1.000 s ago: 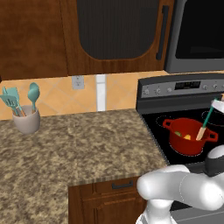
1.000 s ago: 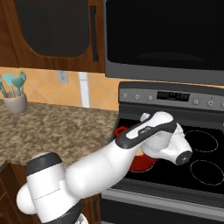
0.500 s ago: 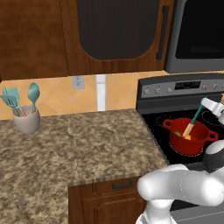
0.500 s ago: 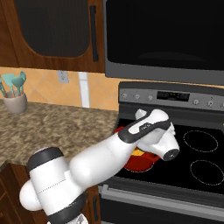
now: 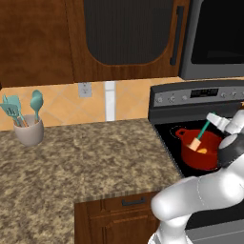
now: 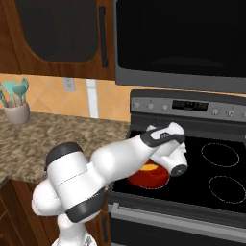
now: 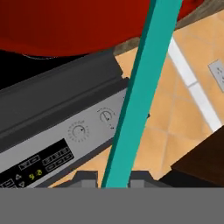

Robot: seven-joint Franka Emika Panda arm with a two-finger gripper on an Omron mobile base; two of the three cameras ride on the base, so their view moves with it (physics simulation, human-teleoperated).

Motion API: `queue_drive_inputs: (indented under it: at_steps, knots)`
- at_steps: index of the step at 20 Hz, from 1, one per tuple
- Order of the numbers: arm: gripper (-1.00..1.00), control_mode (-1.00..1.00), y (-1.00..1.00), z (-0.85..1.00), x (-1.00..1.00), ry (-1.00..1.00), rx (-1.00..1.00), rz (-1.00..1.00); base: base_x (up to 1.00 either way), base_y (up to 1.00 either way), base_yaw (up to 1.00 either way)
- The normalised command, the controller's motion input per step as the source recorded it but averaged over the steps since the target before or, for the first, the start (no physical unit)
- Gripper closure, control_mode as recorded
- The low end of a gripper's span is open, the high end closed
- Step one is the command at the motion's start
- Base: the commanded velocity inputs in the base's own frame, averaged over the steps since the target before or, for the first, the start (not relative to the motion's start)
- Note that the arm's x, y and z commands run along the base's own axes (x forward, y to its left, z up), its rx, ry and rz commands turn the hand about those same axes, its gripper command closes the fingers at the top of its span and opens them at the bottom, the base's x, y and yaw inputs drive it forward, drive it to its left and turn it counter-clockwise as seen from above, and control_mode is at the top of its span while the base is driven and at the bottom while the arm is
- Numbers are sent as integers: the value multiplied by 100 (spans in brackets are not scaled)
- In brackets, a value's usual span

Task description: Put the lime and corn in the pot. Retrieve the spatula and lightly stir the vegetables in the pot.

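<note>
The red pot sits on the stove's front left burner, also visible under my arm in the right base view. Yellow corn lies inside it. The lime is hidden. The spatula leans into the pot, its cream blade at the left inner side and its teal handle rising to the right. My gripper is above the pot's right side, shut on the handle's upper end; in the hand view the handle passes between the fingertips.
A beige cup of teal utensils stands far left on the granite counter. The stove's control panel rises behind the pot. Bare burners lie to the right, and a dark microwave hangs above.
The spatula's blade has swept leftward across the pot, from its right rim to its left side, and the hand followed it left.
</note>
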Motion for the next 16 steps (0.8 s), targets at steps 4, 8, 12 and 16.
queue_drive_inputs:
  at_steps: [4,8,12,16]
  knots:
    - [100,-100,-5,-39,10,11,-12,0,0,0,0]
    - [100,-100,-27,-11,0,15,-24,4,0,0,0]
    - [100,-100,-30,0,13,4,-22,22,0,0,0]
    - [100,-100,-16,0,29,-11,-13,32,0,0,0]
